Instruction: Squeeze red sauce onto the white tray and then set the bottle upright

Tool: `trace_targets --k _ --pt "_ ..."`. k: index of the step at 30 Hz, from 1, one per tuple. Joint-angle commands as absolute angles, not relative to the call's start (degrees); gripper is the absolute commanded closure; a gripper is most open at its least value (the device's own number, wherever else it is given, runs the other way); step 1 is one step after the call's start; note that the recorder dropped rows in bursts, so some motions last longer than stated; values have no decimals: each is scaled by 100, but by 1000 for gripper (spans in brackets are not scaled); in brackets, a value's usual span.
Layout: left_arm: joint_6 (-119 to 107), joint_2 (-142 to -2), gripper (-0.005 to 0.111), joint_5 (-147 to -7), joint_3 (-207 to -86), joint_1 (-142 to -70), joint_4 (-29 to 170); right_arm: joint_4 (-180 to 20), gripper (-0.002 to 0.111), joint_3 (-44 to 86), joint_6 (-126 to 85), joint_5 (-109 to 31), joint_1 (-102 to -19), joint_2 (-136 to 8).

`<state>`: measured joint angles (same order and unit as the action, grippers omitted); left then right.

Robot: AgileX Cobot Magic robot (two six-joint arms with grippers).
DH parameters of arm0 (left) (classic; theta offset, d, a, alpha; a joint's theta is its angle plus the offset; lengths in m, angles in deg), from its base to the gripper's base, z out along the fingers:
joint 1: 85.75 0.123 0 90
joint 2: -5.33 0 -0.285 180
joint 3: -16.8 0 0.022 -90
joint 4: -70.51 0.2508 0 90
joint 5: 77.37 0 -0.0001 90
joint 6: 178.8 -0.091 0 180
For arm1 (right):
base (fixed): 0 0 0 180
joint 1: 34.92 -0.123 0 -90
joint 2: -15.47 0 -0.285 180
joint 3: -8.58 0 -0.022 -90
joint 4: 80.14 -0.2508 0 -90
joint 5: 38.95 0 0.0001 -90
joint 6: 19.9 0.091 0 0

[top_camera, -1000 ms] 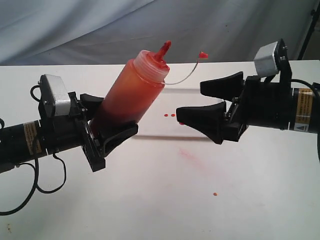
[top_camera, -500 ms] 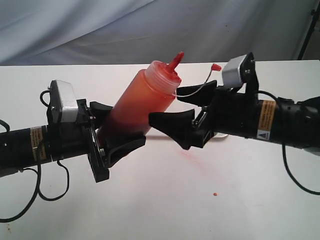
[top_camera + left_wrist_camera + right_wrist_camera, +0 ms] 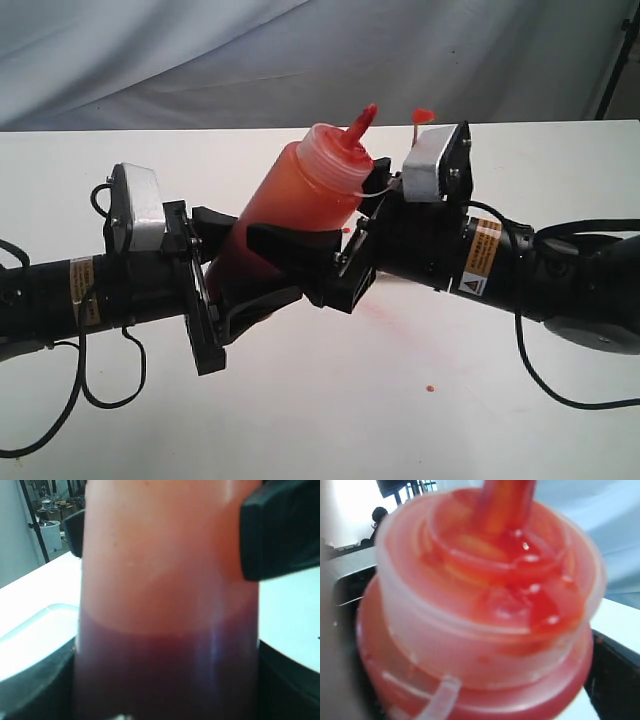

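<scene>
- The white tray (image 3: 46, 609) can hardly be made out in the exterior view, being white against the white counter (image 3: 320, 420) and largely screened by the arms; only one rounded corner of its rim is seen, in the left wrist view
- Both wrist views are filled by the bottle (image 3: 300, 195), which is cut off at their edges and blurred in the right wrist view
- The far finger of the right gripper (image 3: 278, 213) is hidden behind the bottle, so contact with the wall cannot be judged
- The bottle is held in the air above the counter between the two arms; whether it is over the tray cannot be told
- Its long axis is tilted from lower left to upper right in the exterior view, with the nozzle (image 3: 360, 122) pointed up and to the right and the small cap (image 3: 423, 114) raised on its tether beside it
- The red sauce (image 3: 165, 675) is settled dark in the bottle's lower part, some is pooled round the nozzle's foot, and a single drop (image 3: 429, 388) is seen on the counter
- The left gripper (image 3: 245, 265) is reached in from the left, nearly level, with its fingers clamped on the bottle's lower body
- The right gripper is reached in from the right, nearly level, with its fingers (image 3: 295, 248) spread wide, one on each side of the bottle's middle
</scene>
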<state>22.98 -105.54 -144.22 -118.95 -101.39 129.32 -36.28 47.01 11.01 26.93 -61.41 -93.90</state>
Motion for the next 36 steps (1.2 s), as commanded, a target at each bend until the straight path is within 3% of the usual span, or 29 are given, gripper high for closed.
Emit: trace_targets --k 1,6,10,17,25,36 --pt "2514 -10454 107 -14733 -11902 -10200 13015 -3620 44 4701 1012 2784 -6254 -9383" --pt "2699 -10454 107 -14733 -11902 -10361 13267 -3527 88 4701 1012 2766 -6254 -9383" --pt "2686 -10454 107 -14733 -11902 -10779 13266 -2769 108 4701 1012 2766 -6254 -9383" --pt "3561 -10454 107 -13776 -12219 -11224 13305 -1820 108 4701 1023 2505 -6254 -9383" --pt "3526 -10454 107 -13307 -12293 -11233 13382 -1662 108 4701 999 1010 -6239 -9383" --pt "3885 -10999 107 -13167 -12836 -11233 14024 -1609 108 4701 907 152 -6239 -9383"
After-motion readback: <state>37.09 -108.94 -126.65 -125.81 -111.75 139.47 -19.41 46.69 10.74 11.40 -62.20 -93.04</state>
